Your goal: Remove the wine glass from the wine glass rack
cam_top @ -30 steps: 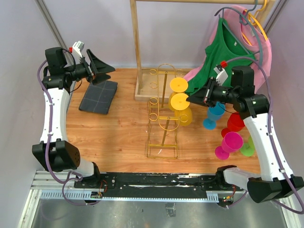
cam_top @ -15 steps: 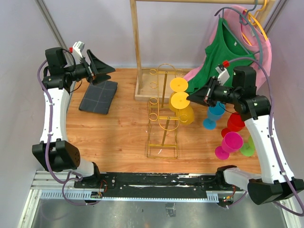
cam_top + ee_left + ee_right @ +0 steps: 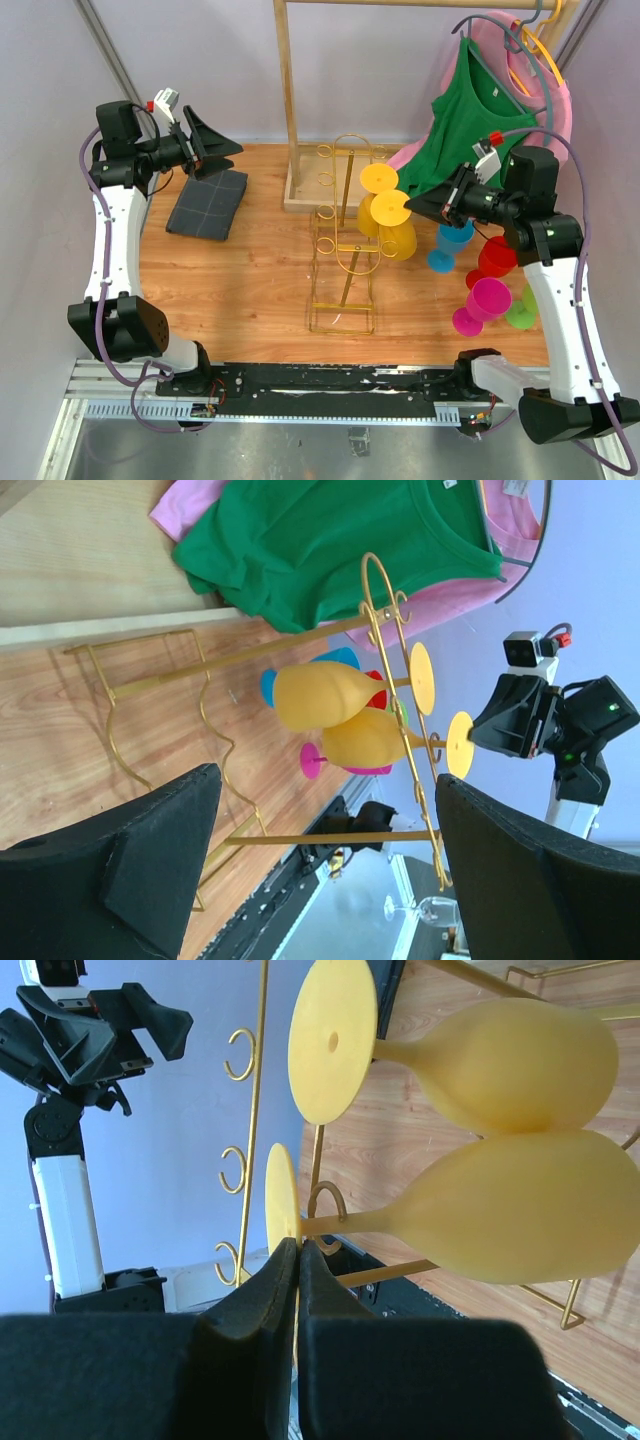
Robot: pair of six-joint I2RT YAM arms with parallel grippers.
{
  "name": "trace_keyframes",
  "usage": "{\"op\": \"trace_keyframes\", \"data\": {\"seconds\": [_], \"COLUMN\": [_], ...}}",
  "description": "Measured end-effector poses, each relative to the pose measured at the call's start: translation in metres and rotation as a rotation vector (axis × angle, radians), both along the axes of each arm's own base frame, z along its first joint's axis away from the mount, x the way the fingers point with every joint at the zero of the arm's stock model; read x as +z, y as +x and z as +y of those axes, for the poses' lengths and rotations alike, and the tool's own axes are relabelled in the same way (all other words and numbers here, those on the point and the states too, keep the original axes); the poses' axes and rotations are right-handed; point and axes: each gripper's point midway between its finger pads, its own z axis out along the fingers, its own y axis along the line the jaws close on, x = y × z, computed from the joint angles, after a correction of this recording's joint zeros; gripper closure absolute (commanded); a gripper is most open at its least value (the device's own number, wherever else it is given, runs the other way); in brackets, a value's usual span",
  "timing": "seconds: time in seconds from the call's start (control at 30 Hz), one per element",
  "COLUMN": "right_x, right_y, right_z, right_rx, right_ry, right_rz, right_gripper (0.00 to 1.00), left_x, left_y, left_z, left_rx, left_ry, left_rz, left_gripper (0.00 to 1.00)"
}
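From above, the right gripper (image 3: 415, 207) is clamped on the foot rim of the wine glass (image 3: 388, 209); the glass hangs bowl-down at the right edge of the wine glass rack (image 3: 345, 262), just in front of a second yellow glass (image 3: 378, 178); to the right, coloured glasses (image 3: 487, 297) crowd the table edge and a green shirt (image 3: 470, 110) hangs close behind the arm; open wood of the table (image 3: 250, 280) lies left of the rack. The left gripper (image 3: 218, 148) hovers spread wide over a dark cloth (image 3: 207, 203) near the far-left corner, well apart from the rack.

Left wrist: between its black fingers (image 3: 150, 850) the two yellow glasses lie side by side; their stems cross the rack's top wire.

Right wrist: the fingertips (image 3: 265, 1290) press together on the foot's thin edge; the two bowls seem to touch; the stem runs right beside a ring holder (image 3: 325, 1200); whether it is clear of it cannot be told.
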Motion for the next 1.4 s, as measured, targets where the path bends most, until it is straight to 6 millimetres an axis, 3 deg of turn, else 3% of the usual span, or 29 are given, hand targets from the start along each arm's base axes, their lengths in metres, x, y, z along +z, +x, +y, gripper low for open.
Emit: {"op": "trace_keyframes", "data": {"seconds": [0.5,0.7,0.9,1.07,1.27,1.4], "right_x": [0.002,0.01,0.073,0.14,0.193,0.227], "right_y": [-0.005,-0.01,-0.014,-0.01,0.024,0.052], "right_z": [-0.018,-0.037,-0.053,-0.057,-0.053,-0.033], "right_rx": [-0.063,-0.13,-0.195,-0.215,-0.212,-0.145], "right_ry": [0.013,-0.016,-0.043,-0.042,0.1,0.219], "right_rz": [-0.005,0.005,-0.149,-0.319,-0.454,-0.499], "right_gripper": [0.99,0.99,0.99,0.99,0.99,0.99], "left_x": [-0.001,-0.002,0.012,0.057,0.128,0.154], "left_y": [-0.001,-0.003,-0.005,-0.006,-0.002,-0.002], "left_z": [0.0,-0.001,0.0,0.005,0.015,0.013], "left_rx": [-0.003,-0.006,-0.007,0.015,0.053,0.046], "left_ry": [-0.002,0.002,0.015,0.028,-0.042,-0.115], "left_rz": [0.009,0.014,-0.026,-0.15,-0.356,-0.412], "left_gripper": [0.08,0.08,0.09,0.08,0.06,0.05]}}
